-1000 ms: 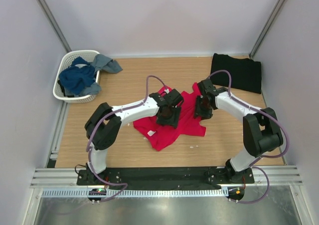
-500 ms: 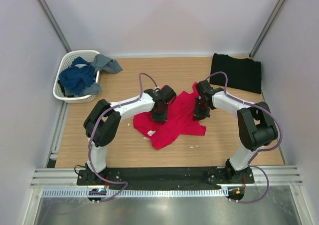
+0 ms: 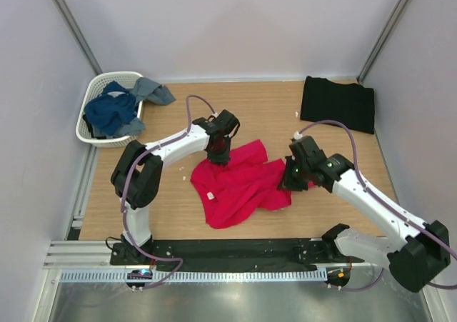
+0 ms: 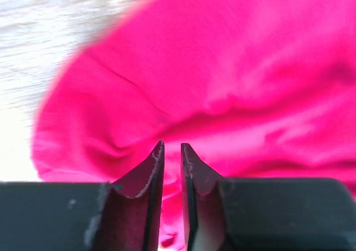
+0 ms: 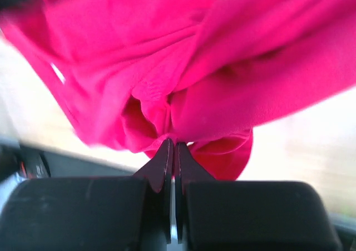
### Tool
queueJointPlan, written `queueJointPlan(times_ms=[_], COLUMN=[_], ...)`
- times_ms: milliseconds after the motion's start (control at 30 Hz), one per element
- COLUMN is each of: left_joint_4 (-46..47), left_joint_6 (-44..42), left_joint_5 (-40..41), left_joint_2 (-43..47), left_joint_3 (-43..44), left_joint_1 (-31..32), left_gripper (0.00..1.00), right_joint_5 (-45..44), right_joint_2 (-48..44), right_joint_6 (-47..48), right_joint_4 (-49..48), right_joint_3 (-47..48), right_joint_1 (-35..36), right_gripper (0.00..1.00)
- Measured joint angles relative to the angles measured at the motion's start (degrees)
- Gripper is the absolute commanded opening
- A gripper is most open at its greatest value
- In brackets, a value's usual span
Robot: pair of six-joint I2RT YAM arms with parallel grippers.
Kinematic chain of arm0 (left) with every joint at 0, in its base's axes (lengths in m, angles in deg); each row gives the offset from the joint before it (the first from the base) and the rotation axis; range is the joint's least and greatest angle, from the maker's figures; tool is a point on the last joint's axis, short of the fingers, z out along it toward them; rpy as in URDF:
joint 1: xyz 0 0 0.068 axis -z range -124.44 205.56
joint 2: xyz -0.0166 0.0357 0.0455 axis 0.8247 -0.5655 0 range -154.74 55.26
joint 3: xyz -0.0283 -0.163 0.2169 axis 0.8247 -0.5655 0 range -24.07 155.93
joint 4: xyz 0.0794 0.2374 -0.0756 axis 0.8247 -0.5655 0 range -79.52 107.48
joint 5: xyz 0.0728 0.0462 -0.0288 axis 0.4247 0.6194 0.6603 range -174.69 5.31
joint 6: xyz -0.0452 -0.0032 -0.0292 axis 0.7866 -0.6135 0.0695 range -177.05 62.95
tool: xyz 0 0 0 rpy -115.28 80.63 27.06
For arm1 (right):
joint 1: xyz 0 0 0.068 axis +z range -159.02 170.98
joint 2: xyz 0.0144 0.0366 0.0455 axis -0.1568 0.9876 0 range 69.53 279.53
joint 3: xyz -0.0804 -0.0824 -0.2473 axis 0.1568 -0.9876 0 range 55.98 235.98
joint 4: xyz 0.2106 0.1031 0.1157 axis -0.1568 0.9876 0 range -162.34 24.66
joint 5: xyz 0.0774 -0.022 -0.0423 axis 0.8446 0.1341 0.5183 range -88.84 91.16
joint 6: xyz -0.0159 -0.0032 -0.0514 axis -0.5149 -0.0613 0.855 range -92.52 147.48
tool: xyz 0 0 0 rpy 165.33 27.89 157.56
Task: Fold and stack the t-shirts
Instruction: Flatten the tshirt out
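Note:
The red t-shirt (image 3: 239, 183) lies crumpled on the wooden table, stretched between my two grippers. My left gripper (image 3: 220, 151) is at its far left corner. In the left wrist view that gripper (image 4: 171, 145) has its jaws nearly together with the red cloth (image 4: 222, 67) lying beneath them. My right gripper (image 3: 291, 180) is at the shirt's right edge. In the right wrist view this gripper (image 5: 172, 141) is shut on a bunched fold of the red cloth (image 5: 139, 50). The black t-shirt (image 3: 337, 102) lies folded flat at the back right corner.
A white lattice basket (image 3: 96, 88) stands at the back left with blue clothes (image 3: 111, 111) in it. A grey-blue cloth (image 3: 151, 90) hangs over its rim onto the table. Walls enclose the table on three sides.
The right gripper has closed on the red shirt. The left one moved back and left, the right one came nearer. The shirt is pulled wider and has shifted nearer.

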Motion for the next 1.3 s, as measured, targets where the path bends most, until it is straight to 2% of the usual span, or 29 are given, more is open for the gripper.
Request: queueJointPlan(times_ms=[33,67,133,167,233,267,333,467,567,667,800,1000,1300], left_joint_4=[0.1,0.2,0.3,0.3,0.7,0.9,1.3,2.8,4.2,5.1,6.2,3.5,2.2], left_joint_6=[-0.1,-0.2,-0.3,-0.3,-0.3,-0.6,-1.4,-5.4,-9.6,-13.5,-16.9,-19.1,-18.9], left_joint_5=[0.2,0.5,1.0,1.0,1.0,1.0,0.3,-2.3,-3.7,-5.2,-8.7,-9.9,-9.9], left_joint_2=[0.4,0.6,0.7,0.7,0.7,0.7,0.0,-2.5,-4.8,-8.8,-17.9,-28.2,-33.8], left_joint_3=[0.0,0.0,0.0,0.0,0.0,0.2,1.6,7.8,14.2,21.9,33.7,43.1,48.2], left_joint_1=[0.0,0.0,-0.1,-0.2,-0.5,-0.6,-1.0,-0.9,0.0,1.6,3.4,6.2,8.6], left_gripper=[0.22,0.25,0.28,0.32,0.37,0.41,0.47,0.59,0.62,0.63,0.63,0.62,0.58], right_joint_5=[0.2,0.6,0.6,0.4,-0.4,-0.8,-2.9,-7.1,-10.2,-11.9,-13.8,-14.8,-13.3], right_joint_2=[-2.3,-4.3,-7.0,-7.6,-7.6,-7.1,-4.8,1.9,5.4,7.7,10.9,12.9,12.9], right_joint_6=[-1.4,-2.8,-5.4,-6.7,-7.7,-7.8,-8.2,-7.9,-6.8,-4.5,-1.7,1.7,5.0], right_joint_4=[1.6,3.7,8.6,11.6,15.9,17.5,20.9,23.3,21.6,19.3,15.9,12.4,9.9], right_joint_3=[-1.8,-3.5,-6.3,-7.2,-7.6,-7.2,-4.3,6.1,10.7,11.3,11.3,11.2,9.0], right_joint_1=[1.3,2.1,2.4,2.4,2.4,2.4,2.4,0.0,-5.6,-14.6,-22.7,-27.5,-34.0], right_gripper=[0.06,0.18,0.34,0.50,0.56,0.66,0.74,0.74,0.73,0.71,0.70,0.69,0.67])
